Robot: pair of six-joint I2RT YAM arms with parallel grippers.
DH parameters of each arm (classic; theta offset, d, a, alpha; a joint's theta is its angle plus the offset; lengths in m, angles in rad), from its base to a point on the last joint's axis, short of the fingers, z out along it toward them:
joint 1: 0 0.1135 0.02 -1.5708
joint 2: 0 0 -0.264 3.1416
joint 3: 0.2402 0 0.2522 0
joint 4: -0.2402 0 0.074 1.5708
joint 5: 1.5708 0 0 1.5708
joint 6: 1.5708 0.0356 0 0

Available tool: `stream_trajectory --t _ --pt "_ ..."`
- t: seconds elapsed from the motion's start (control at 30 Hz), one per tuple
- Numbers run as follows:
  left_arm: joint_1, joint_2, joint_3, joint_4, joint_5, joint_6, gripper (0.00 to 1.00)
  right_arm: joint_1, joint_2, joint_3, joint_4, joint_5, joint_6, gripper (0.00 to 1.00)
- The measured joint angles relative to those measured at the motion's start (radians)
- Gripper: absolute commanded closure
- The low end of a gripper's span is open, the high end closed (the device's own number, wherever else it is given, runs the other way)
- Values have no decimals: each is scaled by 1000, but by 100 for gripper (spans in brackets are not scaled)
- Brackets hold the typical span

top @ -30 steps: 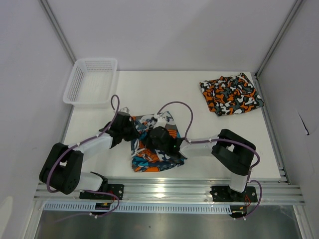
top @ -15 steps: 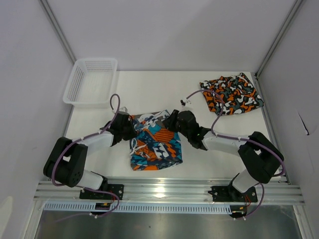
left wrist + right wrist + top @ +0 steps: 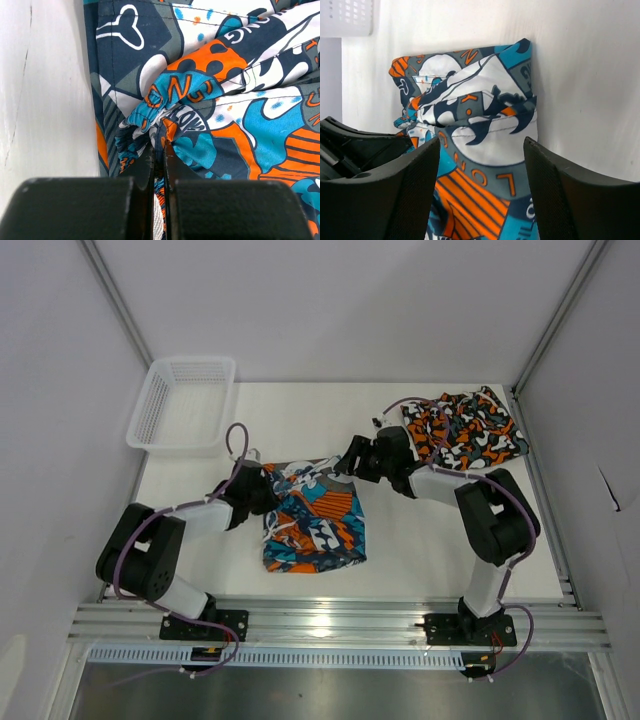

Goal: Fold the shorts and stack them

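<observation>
The blue-teal, orange and white cartoon shorts [image 3: 315, 525] lie folded on the white table [image 3: 300, 425], left of the middle. My left gripper [image 3: 262, 497] is at their left edge, shut on a bunched fold of fabric [image 3: 165, 120] with a white drawstring between the jaws. My right gripper [image 3: 347, 464] is open at the shorts' far right corner; its fingers [image 3: 415, 190] straddle the fabric [image 3: 485, 135] without pinching it. The orange, black, grey and white camouflage shorts [image 3: 465, 430] lie folded at the far right corner.
A white mesh basket [image 3: 183, 403] stands at the far left corner of the table. Grey walls close in both sides and the back. A metal rail [image 3: 330, 620] with both arm bases runs along the near edge.
My right gripper has opened, let go of the cartoon shorts and drawn back toward the far right. The shorts now lie flatter. My left gripper has closed on their left edge.
</observation>
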Motion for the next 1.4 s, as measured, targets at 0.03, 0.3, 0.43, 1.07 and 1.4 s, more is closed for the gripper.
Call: stream_trajectory --t 0.03,0.3,0.43,1.07,1.4 --pt "0 3 2 2 0 2 100 -6 21 14 -2 -23 -7 30" --pt "0 32 40 -13 1 39 84 -82 172 100 -5 -190 -25 33" --pt "-3 32 51 -21 5 51 42 -106 221 127 24 -256 -19 42" --pt "-5 -215 172 -386 -99 61 20 -114 298 129 196 -419 99 41" --pt "-5 -222 165 -415 -99 61 21 -91 341 168 171 -419 90 63"
